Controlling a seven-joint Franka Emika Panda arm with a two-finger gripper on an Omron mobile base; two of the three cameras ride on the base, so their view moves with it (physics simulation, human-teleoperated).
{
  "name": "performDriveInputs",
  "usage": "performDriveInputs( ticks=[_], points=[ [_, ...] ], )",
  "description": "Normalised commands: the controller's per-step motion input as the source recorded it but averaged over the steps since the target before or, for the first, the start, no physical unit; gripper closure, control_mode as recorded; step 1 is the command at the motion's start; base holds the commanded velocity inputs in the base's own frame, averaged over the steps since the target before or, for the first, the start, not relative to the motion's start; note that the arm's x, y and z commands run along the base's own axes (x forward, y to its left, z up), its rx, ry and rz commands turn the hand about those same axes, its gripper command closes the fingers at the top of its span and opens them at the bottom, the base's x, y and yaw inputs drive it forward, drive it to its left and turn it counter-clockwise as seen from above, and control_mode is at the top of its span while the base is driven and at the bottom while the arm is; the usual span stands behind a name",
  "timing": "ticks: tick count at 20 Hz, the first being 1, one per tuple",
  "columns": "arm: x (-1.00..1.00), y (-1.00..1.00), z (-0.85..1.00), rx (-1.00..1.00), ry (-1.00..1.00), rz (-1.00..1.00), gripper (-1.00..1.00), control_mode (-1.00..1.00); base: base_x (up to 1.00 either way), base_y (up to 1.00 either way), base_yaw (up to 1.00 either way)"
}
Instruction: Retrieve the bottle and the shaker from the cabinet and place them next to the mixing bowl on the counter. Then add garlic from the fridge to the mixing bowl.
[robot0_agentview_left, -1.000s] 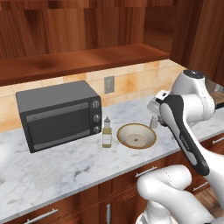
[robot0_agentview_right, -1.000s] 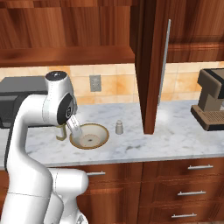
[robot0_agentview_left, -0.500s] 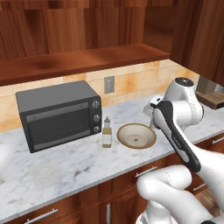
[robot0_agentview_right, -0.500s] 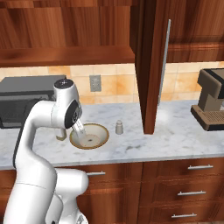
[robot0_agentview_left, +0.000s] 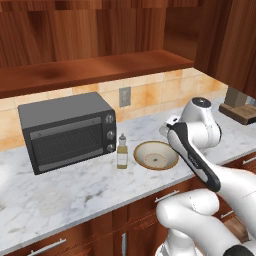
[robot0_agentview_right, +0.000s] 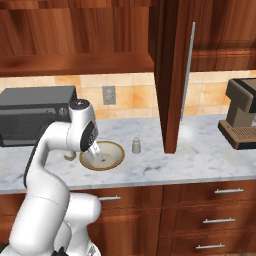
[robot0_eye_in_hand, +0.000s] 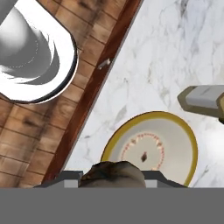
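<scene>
- Left base view: the bottle (robot0_agentview_left: 122, 151) stands upright on the counter (robot0_agentview_left: 75, 190), just left of the bowl (robot0_agentview_left: 155, 155) and in front of the oven (robot0_agentview_left: 67, 130). The arm's wrist hangs over the bowl's right rim, its own links hiding the claw, so this view does not tell how the jaws stand. The long shelf of the cabinet (robot0_agentview_left: 95, 70) runs above, bare where it shows.
- Right base view: the shaker (robot0_agentview_right: 135, 145) stands upright on the counter (robot0_agentview_right: 200, 160), near the bowl (robot0_agentview_right: 102, 155) on its right, so bottle and shaker flank the bowl. The hand points down at the bowl's left part; the fingers are too blurred here to read. An open cabinet door (robot0_agentview_right: 172, 75) hangs edge-on right of the shaker, and a coffee machine (robot0_agentview_right: 242, 120) sits at the far right.
- Hand view: the claw (robot0_eye_in_hand: 113, 174) is pressed onto a lumpy brownish thing, likely the garlic (robot0_eye_in_hand: 113, 172), clamped between the tips. The bowl (robot0_eye_in_hand: 151, 146) lies off to one side of the tips, not yet directly below the hand, its speckled inside bare. The bottle's (robot0_eye_in_hand: 202, 99) body and label enter from the right edge. The counter's front edge and wooden floor show to the left.
- Judgement: the coming move turns on garlic sitting above the bowl's inside, which the hand view alone confirms; letting go should drop it in, though it sits toward the near rim.
</scene>
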Motion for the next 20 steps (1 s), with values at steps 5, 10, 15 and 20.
performDriveInputs(
  ticks=[5, 10, 15, 20],
  points=[
    [0.41, 0.0, -0.36, 0.0, 0.03, 0.0, 1.0, -1.0, 0.0, 0.0, 0.0],
    [0.43, 0.0, -0.34, 0.0, 0.05, 0.0, 1.0, -1.0, 0.0, 0.0, 0.0],
    [0.41, 0.04, -0.3, 0.0, 0.05, 0.0, 1.0, -1.0, 0.0, 0.0, 0.0],
    [0.36, 0.14, -0.26, 0.0, 0.05, 0.0, 1.0, -1.0, 0.0, 0.0, 0.0]
  ],
)
